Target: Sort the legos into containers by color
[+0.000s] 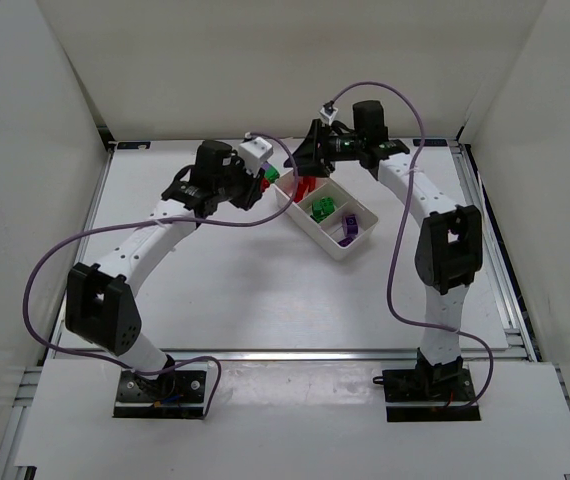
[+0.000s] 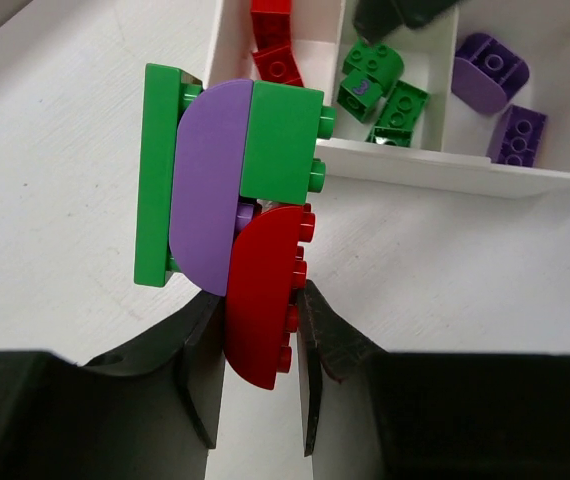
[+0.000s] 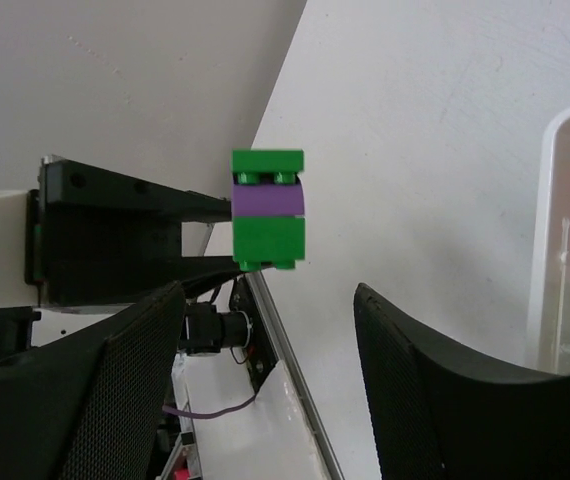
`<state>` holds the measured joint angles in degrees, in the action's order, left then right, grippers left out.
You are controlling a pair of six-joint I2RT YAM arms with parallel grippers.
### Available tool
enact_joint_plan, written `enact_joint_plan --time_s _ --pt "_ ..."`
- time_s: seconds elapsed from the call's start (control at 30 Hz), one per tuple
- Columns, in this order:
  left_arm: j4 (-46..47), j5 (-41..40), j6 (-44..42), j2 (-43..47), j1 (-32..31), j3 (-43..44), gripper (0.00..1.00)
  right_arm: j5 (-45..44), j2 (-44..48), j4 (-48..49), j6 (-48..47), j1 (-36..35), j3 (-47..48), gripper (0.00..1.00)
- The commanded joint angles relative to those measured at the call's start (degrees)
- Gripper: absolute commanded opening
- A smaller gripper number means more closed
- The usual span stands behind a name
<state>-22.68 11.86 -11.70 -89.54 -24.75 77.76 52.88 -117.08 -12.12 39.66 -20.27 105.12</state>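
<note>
My left gripper [image 2: 262, 325] is shut on a red curved brick [image 2: 262, 300] that is joined to a purple brick [image 2: 205, 190] and two green bricks [image 2: 280, 140], held in the air just left of the white tray [image 2: 415, 165]. In the top view the cluster [image 1: 270, 176] sits at the left gripper [image 1: 262, 184], by the tray's [image 1: 305, 228] far left end. The tray compartments hold red [image 1: 308, 187], green [image 1: 320, 208] and purple legos [image 1: 349, 228]. My right gripper [image 3: 267, 295] is open and empty, facing the cluster [image 3: 268, 208] with a gap between; it hovers over the tray's far end [image 1: 307, 160].
The tray lies diagonally at the table's back middle. A metal rail [image 1: 493, 250] edges the table on the right. White walls enclose the back and sides. Purple cables [image 1: 65, 250] loop off both arms.
</note>
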Motion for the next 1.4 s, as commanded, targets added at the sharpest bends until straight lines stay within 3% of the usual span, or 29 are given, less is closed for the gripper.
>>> enact_joint_plan --time_s 0.0,0.13,0.83,1.13,1.3,1.37 --pt "1.67 4.04 -3.06 3.32 -0.21 -1.38 0.10 1.78 0.01 2.98 -1.07 0.50 2.64 0.72" --pt "1.14 9.76 -6.31 4.37 -0.21 -2.26 0.10 2.66 0.97 3.42 -1.69 1.55 0.62 0.73" --pt "2.46 5.63 -6.75 3.05 -0.30 -1.03 0.10 4.33 0.27 1.48 -4.33 -4.07 1.40 0.73" --pt "4.13 3.53 -7.02 2.88 -0.30 -1.29 0.10 4.16 -0.87 0.26 -5.56 -4.86 2.28 0.63" --pt "5.01 3.00 -6.67 2.96 -0.30 -1.29 0.10 3.37 -1.31 -0.80 -5.73 -4.95 2.19 0.65" --pt "5.01 3.35 -6.67 2.88 -0.30 -1.20 0.10 2.76 -1.49 -1.15 -5.82 -4.95 2.19 0.71"
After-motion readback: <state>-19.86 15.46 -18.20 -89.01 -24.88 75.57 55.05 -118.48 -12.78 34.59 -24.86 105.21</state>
